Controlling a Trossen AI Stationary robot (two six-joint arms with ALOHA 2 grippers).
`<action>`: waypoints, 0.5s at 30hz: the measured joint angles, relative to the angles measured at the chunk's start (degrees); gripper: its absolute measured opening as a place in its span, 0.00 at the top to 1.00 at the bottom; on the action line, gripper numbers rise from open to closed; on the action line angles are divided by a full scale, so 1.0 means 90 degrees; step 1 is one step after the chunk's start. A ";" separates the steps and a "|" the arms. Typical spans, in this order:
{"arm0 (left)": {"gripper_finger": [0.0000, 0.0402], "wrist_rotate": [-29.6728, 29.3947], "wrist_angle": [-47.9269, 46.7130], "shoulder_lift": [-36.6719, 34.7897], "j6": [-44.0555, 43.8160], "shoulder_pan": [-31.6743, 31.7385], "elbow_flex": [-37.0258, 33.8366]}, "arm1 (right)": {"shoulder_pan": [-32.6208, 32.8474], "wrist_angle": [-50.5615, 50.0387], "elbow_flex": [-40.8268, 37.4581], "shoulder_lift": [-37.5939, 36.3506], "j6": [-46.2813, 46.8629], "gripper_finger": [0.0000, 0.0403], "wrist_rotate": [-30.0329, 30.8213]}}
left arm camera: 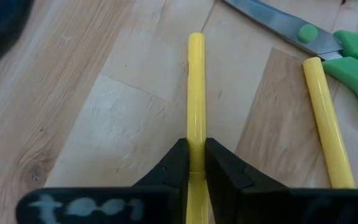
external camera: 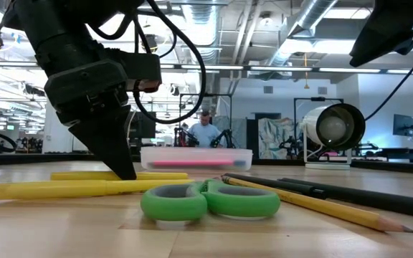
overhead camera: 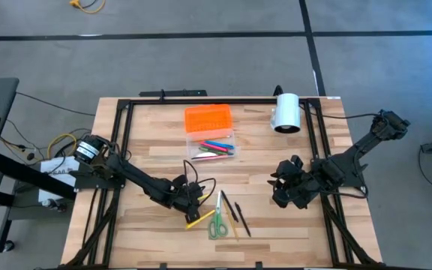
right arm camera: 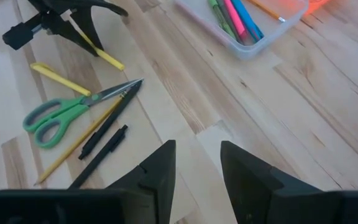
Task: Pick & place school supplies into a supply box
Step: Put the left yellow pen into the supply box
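The left gripper [left arm camera: 191, 163] is squeezing a yellow pen [left arm camera: 196, 93] lying on the table [overhead camera: 156, 150], beside the scissors [overhead camera: 217, 223]. It should be lifting straight up, keeping the pen level, then carrying it to the box [overhead camera: 210, 142]. The right gripper [right arm camera: 197, 163] is waiting nearby, fingers apart.

L end effector [overhead camera: 191, 201] low at yellow pen [overhead camera: 199, 221] beside scissors [overhead camera: 217, 220]; R end effector [overhead camera: 282, 188] idle
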 joint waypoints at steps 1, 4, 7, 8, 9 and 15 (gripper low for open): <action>0.94 -0.0002 0.0022 0.0000 0.0000 0.0002 -0.0002 | 0.0000 0.0000 0.0000 0.0000 0.0000 0.70 0.0002; 0.94 -0.0017 0.0031 0.0002 -0.0002 0.0002 0.0017 | 0.0000 0.0000 0.0000 0.0000 0.0000 0.71 0.0002; 0.94 -0.0048 -0.0094 0.0013 0.0077 0.0002 0.0158 | 0.0001 0.0000 0.0000 0.0000 0.0000 0.71 0.0000; 0.94 -0.0093 -0.0156 0.0017 0.0128 0.0002 0.0224 | 0.0000 0.0001 0.0000 0.0000 0.0000 0.71 0.0001; 0.94 -0.0130 -0.0237 0.0020 0.0175 0.0002 0.0299 | 0.0001 0.0000 0.0000 0.0000 0.0000 0.71 0.0001; 0.94 -0.0524 -0.0778 0.0070 0.0686 0.0207 0.0820 | 0.0002 0.0000 0.0000 0.0000 -0.0002 0.71 0.0002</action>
